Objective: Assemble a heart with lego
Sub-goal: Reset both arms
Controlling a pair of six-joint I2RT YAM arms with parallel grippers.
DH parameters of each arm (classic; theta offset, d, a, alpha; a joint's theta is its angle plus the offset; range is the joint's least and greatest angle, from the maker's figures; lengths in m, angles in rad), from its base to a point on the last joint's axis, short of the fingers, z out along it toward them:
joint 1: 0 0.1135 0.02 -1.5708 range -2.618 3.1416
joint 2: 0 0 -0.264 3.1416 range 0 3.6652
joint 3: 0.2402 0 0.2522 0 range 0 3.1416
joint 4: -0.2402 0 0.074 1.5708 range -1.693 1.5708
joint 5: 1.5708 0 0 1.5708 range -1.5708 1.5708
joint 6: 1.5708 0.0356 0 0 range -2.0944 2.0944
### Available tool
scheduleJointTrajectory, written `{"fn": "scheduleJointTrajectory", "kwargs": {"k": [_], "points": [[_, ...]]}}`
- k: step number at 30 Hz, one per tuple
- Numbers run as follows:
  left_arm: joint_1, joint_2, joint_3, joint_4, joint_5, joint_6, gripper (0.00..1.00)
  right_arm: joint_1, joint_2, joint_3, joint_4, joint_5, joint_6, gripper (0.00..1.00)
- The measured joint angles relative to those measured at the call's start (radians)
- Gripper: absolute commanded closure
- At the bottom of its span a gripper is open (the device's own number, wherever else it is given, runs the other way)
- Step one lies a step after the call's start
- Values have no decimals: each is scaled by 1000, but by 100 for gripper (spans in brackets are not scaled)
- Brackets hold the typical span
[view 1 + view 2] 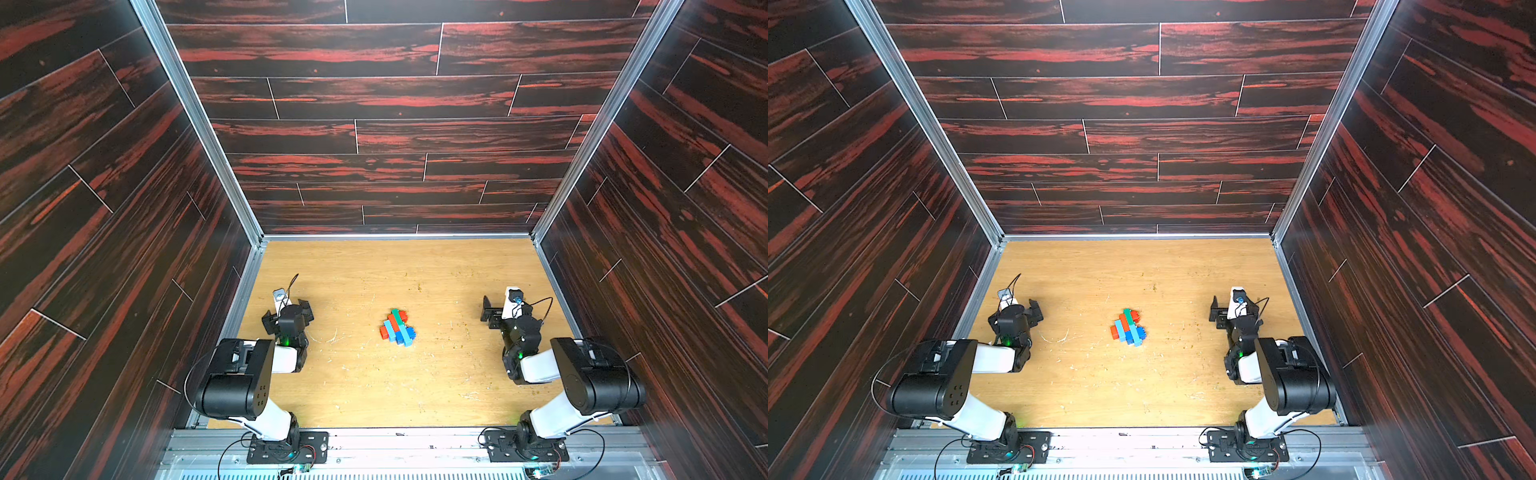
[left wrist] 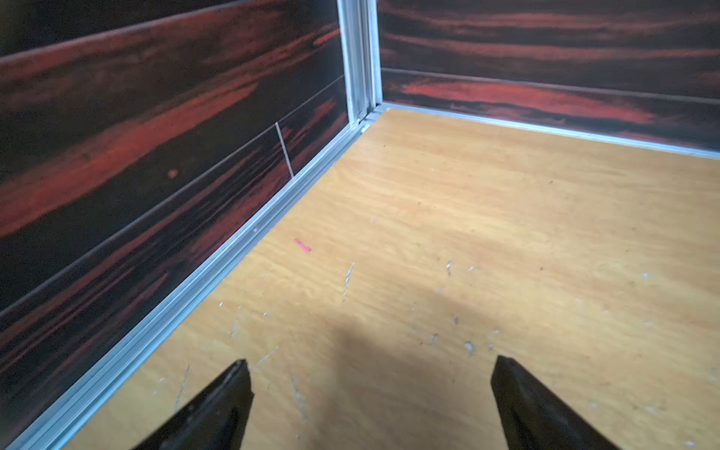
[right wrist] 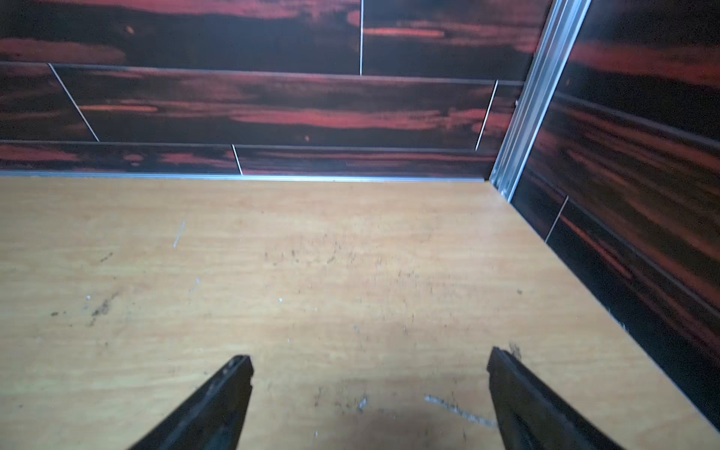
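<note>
My left gripper [image 2: 370, 361] and right gripper [image 3: 369, 352] gape wide, empty. The heart [image 1: 397, 327] lies between them, touching neither.

Heart [image 1: 397, 327] down there: slanted bands of red, green, light blue and dark blue. Table [image 1: 415, 386] is honey-yellow wood grain, flecked with white scratches and dark specks. Walls [image 1: 374, 95] are black planks streaked red, with thin white seams between them. Frame [image 1: 198, 120] is silver. My left claw [image 2: 372, 362] is black, my right claw [image 3: 368, 354] black too. One little pink mark [image 2: 302, 245] on the yellow. My left arm [image 1: 232, 382] and right arm [image 1: 598, 382]: black and white, a green light on each.
</note>
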Motion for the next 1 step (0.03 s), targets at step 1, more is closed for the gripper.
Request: {"fn": "scheduleJointTrajectory", "kwargs": {"k": [1], "points": [[0, 2, -1, 20, 9, 5, 0, 2, 0, 0, 3, 0, -2, 1]]}}
